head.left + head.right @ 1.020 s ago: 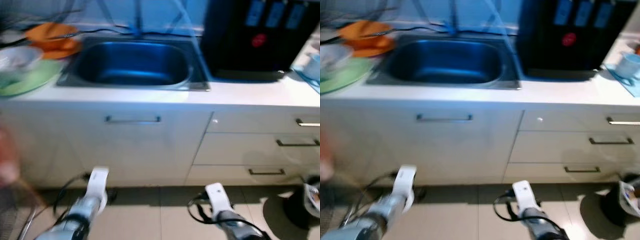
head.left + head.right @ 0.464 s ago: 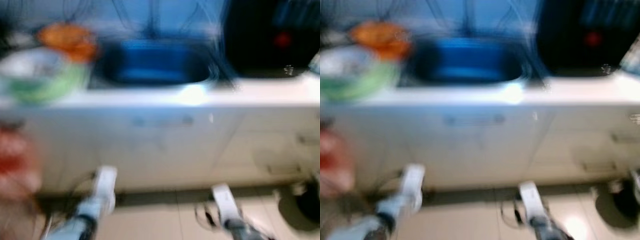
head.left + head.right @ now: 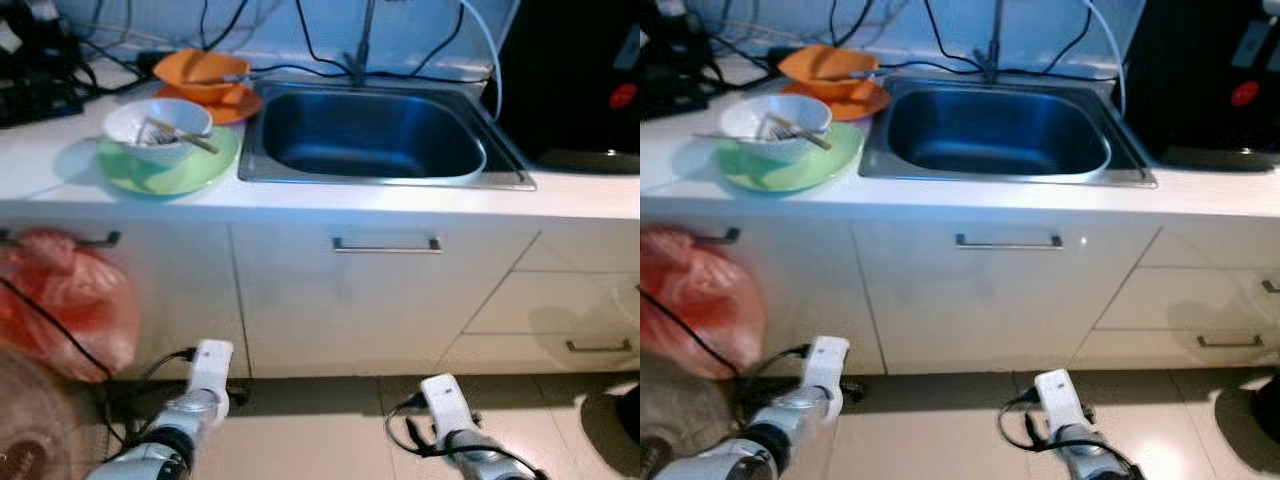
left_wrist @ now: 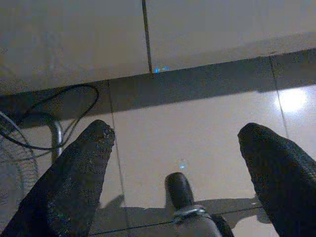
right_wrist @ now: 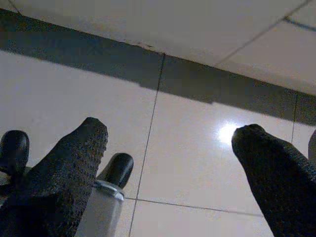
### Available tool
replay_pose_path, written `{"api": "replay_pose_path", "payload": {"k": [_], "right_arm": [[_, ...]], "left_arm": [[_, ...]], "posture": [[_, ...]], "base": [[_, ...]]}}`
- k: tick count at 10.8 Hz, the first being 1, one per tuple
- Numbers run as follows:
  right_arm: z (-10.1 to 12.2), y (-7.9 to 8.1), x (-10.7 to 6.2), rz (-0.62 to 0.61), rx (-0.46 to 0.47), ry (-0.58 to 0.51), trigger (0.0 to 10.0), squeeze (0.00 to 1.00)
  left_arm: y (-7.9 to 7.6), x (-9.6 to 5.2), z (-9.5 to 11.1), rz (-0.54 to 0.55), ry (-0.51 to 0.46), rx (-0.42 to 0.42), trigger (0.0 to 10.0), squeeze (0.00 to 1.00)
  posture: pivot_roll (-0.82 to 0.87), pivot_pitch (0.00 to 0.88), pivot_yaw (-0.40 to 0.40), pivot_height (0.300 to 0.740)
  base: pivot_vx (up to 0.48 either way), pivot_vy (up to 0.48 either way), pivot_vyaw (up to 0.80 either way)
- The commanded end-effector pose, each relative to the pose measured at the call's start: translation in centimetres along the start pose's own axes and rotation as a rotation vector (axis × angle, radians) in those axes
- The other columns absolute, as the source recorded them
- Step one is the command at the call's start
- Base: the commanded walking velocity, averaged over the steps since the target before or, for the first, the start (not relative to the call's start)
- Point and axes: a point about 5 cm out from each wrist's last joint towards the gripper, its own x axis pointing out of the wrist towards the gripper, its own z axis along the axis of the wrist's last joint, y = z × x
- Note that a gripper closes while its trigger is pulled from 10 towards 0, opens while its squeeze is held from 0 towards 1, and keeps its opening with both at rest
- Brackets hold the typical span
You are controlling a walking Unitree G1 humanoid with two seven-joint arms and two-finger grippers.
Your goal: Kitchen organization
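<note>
White bowl (image 3: pixel 157 124) with utensils sits on green plate (image 3: pixel 170 165) on the table (image 3: pixel 300 200), at 9 o'clock from the sink (image 3: pixel 375 135); orange dishes (image 3: pixel 205 80) at 12 o'clock behind it. Left gripper (image 4: pixel 177 148) and right gripper (image 5: pixel 168 148) hang low over the floor tiles (image 5: pixel 187 163), jaws apart.

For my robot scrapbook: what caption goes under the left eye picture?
Robot faces a sink, with a bowl on a green plate beside it.
</note>
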Motion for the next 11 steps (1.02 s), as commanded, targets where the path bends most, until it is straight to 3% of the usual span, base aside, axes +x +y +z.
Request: {"api": "replay_pose_path", "payload": {"k": [1, 5, 9, 11], "right_arm": [[0.4, -0.6, 0.0, -0.033, 0.027, -0.019, 10.0, 0.0], [-0.7, 0.0, -0.2, -0.019, 0.027, 0.006, 10.0, 0.0], [-0.5, -0.1, -0.1, -0.012, 0.024, -0.005, 10.0, 0.0], [0.6, -0.3, 0.0, -0.024, 0.053, -0.044, 10.0, 0.0]], "left_arm": [[0.2, 0.0, 0.2, -0.002, 0.003, 0.034, 10.0, 0.0], [0.5, 0.0, 0.4, 0.007, -0.007, 0.034, 10.0, 0.0], [0.3, 0.0, 0.4, 0.016, -0.016, -0.009, 10.0, 0.0], [0.4, 0.0, 0.0, 0.014, 0.018, 0.02, 10.0, 0.0]], "posture": [[-0.07, 0.0, 0.022, 0.74], [-0.07, 0.0, 0.03, 0.74], [-0.04, 0.0, 0.0, 0.74], [-0.13, 0.0, 0.078, 0.74]], "base": [[0.0, 0.0, 0.0], [0.0, 0.0, 0.0], [0.0, 0.0, 0.0], [0.0, 0.0, 0.0]]}}
